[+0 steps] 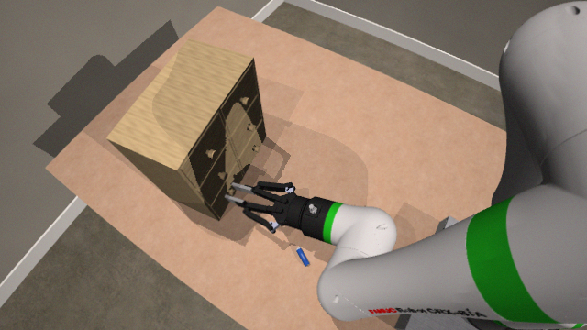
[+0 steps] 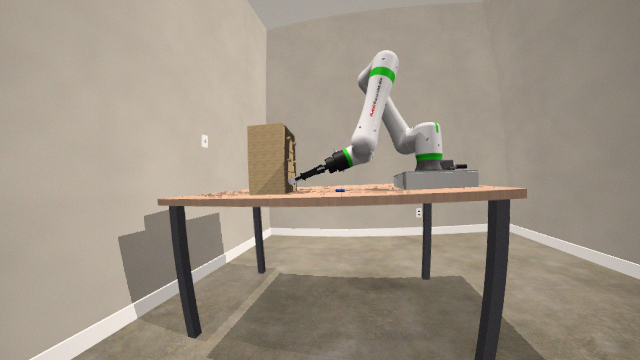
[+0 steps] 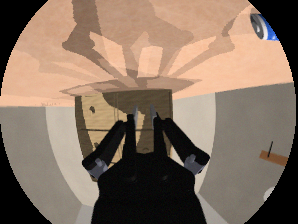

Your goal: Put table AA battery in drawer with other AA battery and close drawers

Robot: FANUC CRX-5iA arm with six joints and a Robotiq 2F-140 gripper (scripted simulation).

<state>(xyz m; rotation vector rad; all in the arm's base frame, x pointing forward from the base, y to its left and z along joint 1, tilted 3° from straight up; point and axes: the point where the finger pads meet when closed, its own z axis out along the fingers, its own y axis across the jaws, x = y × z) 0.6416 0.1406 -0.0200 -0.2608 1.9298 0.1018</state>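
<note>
The wooden chest (image 1: 193, 124) stands on the table with two columns of drawers, all pushed in. It also shows in the side view (image 2: 270, 159) and the wrist view (image 3: 127, 106). My gripper (image 1: 230, 192) slants down and points at the chest's front, its fingertips a narrow gap apart at the knob of the lowest drawer in the nearer column. I cannot tell whether they touch the knob. Nothing is held. It shows in the side view (image 2: 295, 178) and the wrist view (image 3: 141, 116). The blue AA battery (image 1: 303, 257) lies on the table behind the gripper, beside my wrist, and shows in the other views (image 2: 340, 190) (image 3: 262, 26).
The robot's grey base (image 2: 435, 179) stands at the table's far right. The table's edge runs close behind the chest (image 1: 78, 183). The drawers' contents are hidden.
</note>
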